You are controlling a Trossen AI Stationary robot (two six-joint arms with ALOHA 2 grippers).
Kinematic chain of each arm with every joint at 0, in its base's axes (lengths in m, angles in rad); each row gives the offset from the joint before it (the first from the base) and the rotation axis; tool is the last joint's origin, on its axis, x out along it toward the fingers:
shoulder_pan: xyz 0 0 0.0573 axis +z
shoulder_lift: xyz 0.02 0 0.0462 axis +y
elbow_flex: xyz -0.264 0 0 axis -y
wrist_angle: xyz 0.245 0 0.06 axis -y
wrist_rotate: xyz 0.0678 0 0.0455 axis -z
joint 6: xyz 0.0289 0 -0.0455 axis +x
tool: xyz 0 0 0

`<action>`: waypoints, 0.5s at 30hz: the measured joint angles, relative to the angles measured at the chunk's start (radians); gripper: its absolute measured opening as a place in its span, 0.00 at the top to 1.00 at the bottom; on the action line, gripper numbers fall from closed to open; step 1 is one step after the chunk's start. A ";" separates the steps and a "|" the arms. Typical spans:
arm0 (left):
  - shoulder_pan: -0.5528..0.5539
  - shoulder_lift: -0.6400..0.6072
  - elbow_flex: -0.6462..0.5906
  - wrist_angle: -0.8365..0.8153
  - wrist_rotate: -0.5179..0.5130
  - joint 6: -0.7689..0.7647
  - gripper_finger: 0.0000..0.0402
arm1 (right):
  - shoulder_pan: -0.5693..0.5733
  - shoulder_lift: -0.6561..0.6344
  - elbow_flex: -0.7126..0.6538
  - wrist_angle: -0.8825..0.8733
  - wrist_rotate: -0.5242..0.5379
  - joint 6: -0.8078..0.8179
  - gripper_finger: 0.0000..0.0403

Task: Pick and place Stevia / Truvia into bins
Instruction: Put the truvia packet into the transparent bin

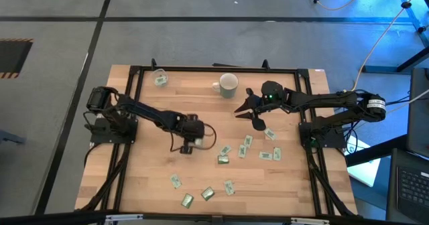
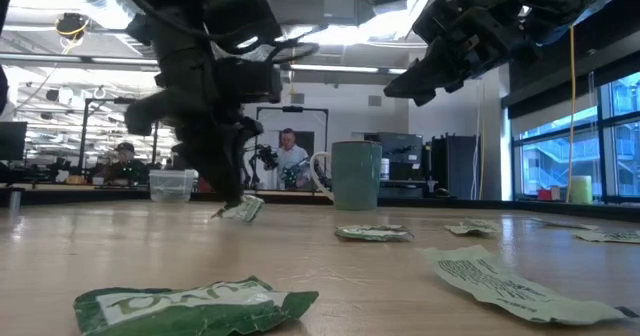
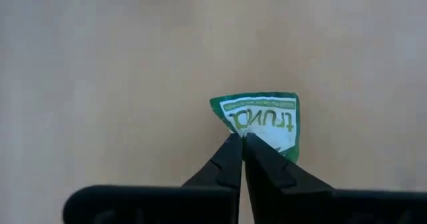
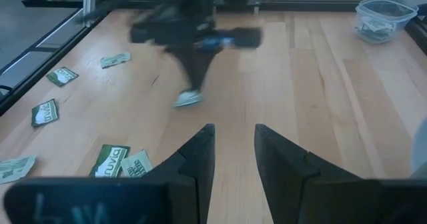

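Where high view blurs, left tool [image 3: 241, 139] pinches sachet [image 3: 261, 119].

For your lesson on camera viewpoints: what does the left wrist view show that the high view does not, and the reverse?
Only the left wrist view shows the printed lettering on the Truvia sachet pinched in the shut left pincer. Only the high view shows the mug, the clear plastic cup, the scattered sachets and the open right pincer near the mug. Both show the left pincer over the wooden table.
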 joint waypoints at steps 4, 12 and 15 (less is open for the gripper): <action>0.080 -0.093 0.000 -0.143 -0.062 -0.069 0.98 | 0.000 0.000 0.000 0.001 0.000 0.000 0.73; 0.322 -0.307 0.000 -0.394 -0.277 -0.193 0.99 | 0.000 0.000 0.000 -0.001 0.000 -0.003 0.73; 0.443 -0.367 0.000 -0.425 -0.342 -0.255 0.98 | 0.000 0.000 0.000 0.000 0.000 -0.004 0.73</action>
